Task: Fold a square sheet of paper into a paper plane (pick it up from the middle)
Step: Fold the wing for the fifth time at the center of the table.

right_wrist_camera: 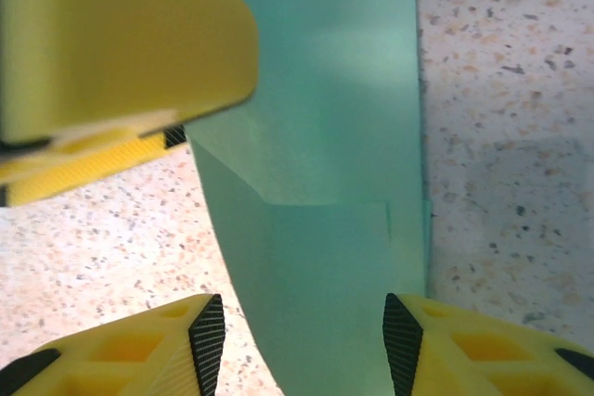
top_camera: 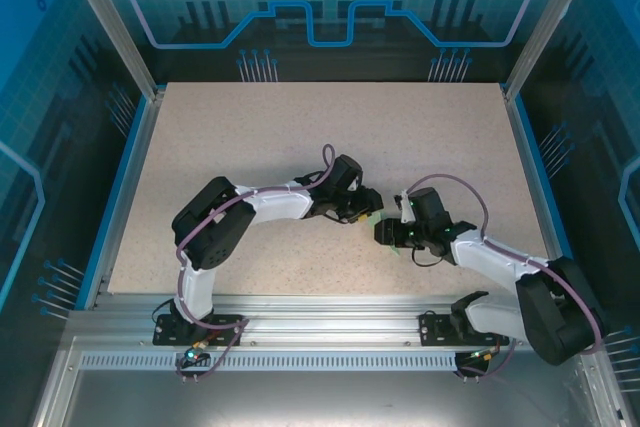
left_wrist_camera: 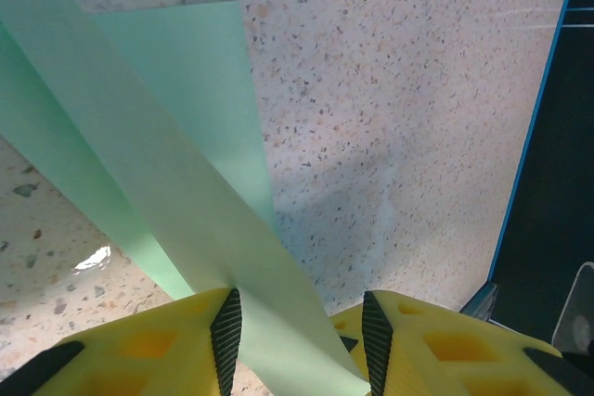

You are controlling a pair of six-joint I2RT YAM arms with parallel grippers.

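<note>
The speckled table is lying beneath both tools, and the folded mint-green sheet of paper is running forward from between their pads. The right gripper is standing roughly half open around it. The left gripper is straddling a strip with its jaws apart, and I cannot tell whether it is pinching.

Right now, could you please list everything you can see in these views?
sheet of paper: one, pale mint green, partly folded, between the two grippers
table: one, speckled beige, under everything
enclosure panels: several, blue printed, behind and beside the table
aluminium rail: one, silver, near edge, carrying both bases
left arm: one, black and white, bent inward
right arm: one, black and white, bent inward
left gripper: one, yellow fingers, black pads, jaws apart, paper running between them
right gripper: one, same colours, open around the paper
</note>
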